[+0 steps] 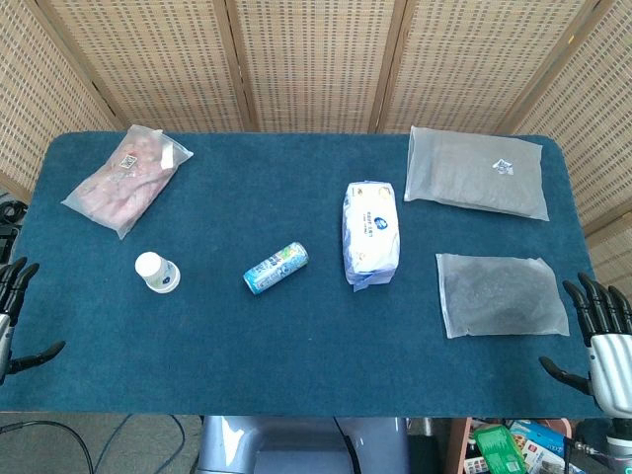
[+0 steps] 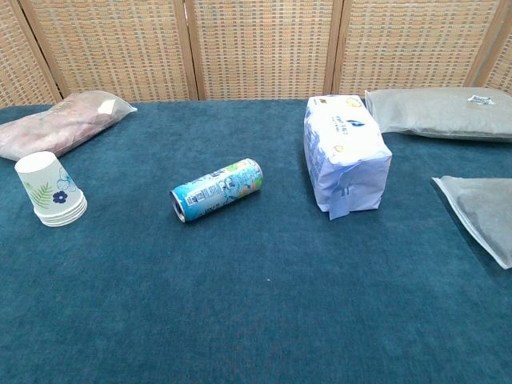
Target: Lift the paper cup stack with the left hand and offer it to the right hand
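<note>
Right now nothing is lifted: the blue table (image 1: 296, 336) carries the paper cup stack (image 1: 158, 272) upside down near its left side. Both hands sit at the table's edges, fingers spread, holding nothing. The left hand (image 1: 12, 306) is well apart from the stack and needs to reach in, while the right hand (image 1: 604, 341) waits opposite.

Blue cloth-covered table (image 2: 264, 320) before a woven screen (image 2: 264, 48). At far left, the paper cup stack (image 2: 50, 190) stands upside down — its floral print faces the camera. A can (image 2: 217, 190) lies on its side near centre. Right of it, a white tissue pack (image 2: 344, 154); beyond, two grey bags (image 2: 440, 112) (image 2: 480, 212). A pink bag (image 2: 60, 124) lies behind the cups.
</note>
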Motion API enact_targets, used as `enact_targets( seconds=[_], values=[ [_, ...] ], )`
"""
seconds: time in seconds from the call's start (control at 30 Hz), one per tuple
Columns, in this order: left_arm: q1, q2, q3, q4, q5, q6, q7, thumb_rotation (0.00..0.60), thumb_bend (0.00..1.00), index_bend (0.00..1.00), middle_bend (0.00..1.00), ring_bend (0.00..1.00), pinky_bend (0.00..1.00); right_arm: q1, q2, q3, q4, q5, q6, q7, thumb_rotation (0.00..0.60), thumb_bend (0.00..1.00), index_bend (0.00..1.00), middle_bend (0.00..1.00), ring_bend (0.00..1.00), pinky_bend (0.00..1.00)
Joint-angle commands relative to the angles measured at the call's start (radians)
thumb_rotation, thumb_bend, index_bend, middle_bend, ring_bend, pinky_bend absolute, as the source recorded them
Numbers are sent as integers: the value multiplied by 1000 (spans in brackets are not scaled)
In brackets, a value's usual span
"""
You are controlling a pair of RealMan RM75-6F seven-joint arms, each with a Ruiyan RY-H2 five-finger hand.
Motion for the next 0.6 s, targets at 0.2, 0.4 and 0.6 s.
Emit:
enact_targets(
  seconds=[0.2,0.4,0.6],
  values=[
    [-3,2,-4,7,-11,-10,-14,600,95,0,0,0,0,0,2,-1,-2,0,-3,1,600,0,0,0,0,0],
    [-50,-16,-26,53,-33,-74,-32,600,96,0,0,0,0,1,6,-3,-6,2,-10,7,600,0,0,0,0,0],
    [-175,-106,-82,226,-46,-211,-115,600,96,0,0,26,90,5,11,2,-5,23,-23,16,600,0,0,0,0,0]
  ],
)
